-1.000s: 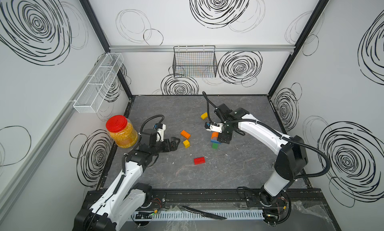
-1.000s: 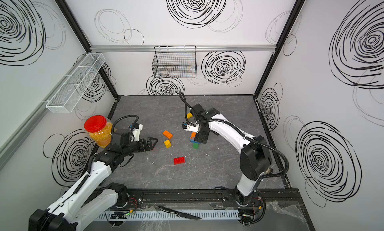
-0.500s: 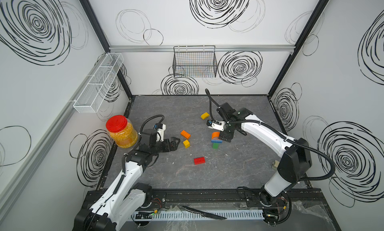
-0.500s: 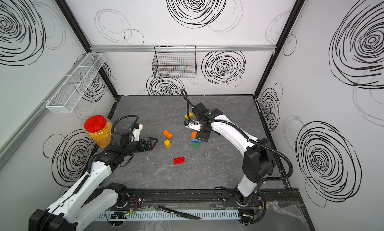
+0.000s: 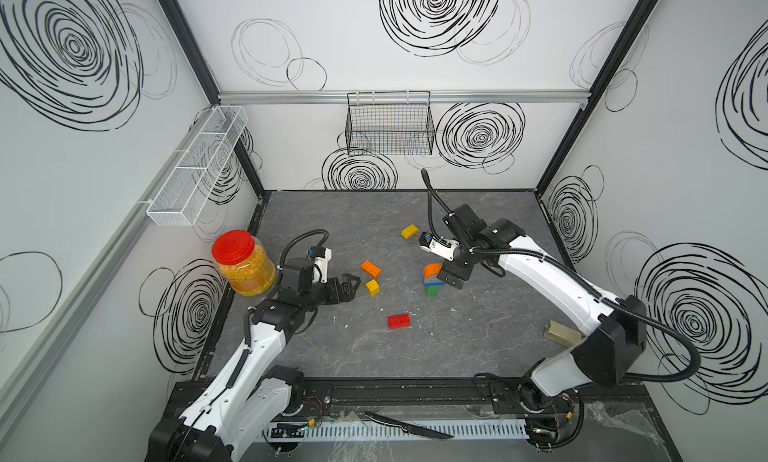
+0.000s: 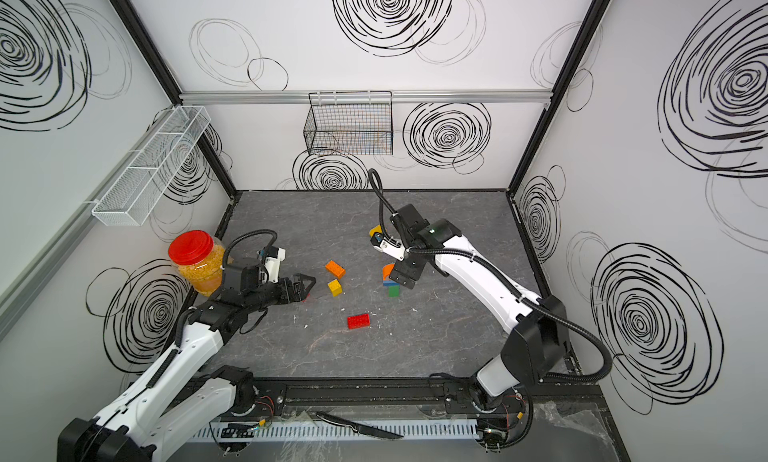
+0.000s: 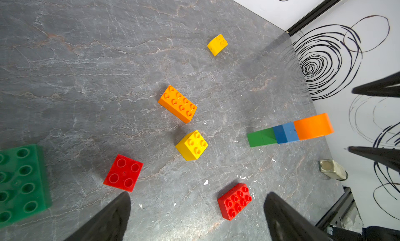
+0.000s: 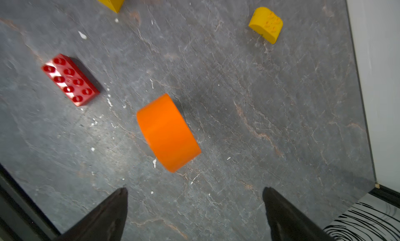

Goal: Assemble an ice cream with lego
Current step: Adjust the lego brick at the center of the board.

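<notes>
1. The counter [image 5: 478, 348] carries the lego, scattered across its middle between the two arms.
2. The right claw [image 5: 451, 279] is spread wide with nothing held. It hangs above the stack's top.
3. The left claw [image 5: 351, 285] is likewise wide open and empty. It is held low at the left and aimed towards the yellow cube [image 5: 372, 287].
4. The stack [image 5: 432, 281] stands upright mid-counter, with green at the base and blue above it. An orange rounded brick [image 8: 167, 132] sits on top, clear of the right claw's tips.
5. An orange long brick [image 5: 370, 269] lies left of the stack, and a red long brick [image 5: 399, 321] lies near-left of it.
6. The yellow rounded brick [image 5: 409, 232] lies far and slightly left of the stack, close to the right wrist and well apart from the left claw.
   - The right arm is the nearer one.
   - A reach towards the far side and slightly left would be needed.
   - Its long axis runs diagonally, and it sits upright.
</notes>
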Robot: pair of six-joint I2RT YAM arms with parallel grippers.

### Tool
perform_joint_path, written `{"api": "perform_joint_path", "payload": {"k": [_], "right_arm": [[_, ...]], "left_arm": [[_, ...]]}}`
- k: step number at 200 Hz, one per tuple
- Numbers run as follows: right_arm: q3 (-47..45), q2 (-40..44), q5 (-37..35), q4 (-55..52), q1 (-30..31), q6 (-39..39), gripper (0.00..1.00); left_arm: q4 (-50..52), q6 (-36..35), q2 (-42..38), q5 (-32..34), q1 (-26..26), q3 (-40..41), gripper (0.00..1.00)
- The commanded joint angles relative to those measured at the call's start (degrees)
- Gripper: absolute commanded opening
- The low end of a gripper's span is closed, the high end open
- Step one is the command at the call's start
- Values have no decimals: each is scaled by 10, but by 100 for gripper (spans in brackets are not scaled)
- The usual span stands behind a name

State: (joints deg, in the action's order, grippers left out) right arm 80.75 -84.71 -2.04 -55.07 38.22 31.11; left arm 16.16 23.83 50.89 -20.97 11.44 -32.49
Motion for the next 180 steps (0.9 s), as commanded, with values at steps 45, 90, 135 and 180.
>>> {"api": "perform_joint_path", "payload": {"k": [45, 90, 135, 180], "right_arm": [[-160, 186, -30, 243, 69, -368, 100], [-271, 252, -158, 326, 149, -514, 100], [-368, 291, -248, 403, 202, -537, 100], [-450, 293, -268, 475, 202, -583, 100]], "left_arm": [[-24, 3, -6, -4, -11, 2, 99], [-16, 3, -13, 12, -11, 3, 99], [-13, 3, -10, 23, -11, 2, 99], [-11, 3, -17, 32, -12, 3, 99]]}}
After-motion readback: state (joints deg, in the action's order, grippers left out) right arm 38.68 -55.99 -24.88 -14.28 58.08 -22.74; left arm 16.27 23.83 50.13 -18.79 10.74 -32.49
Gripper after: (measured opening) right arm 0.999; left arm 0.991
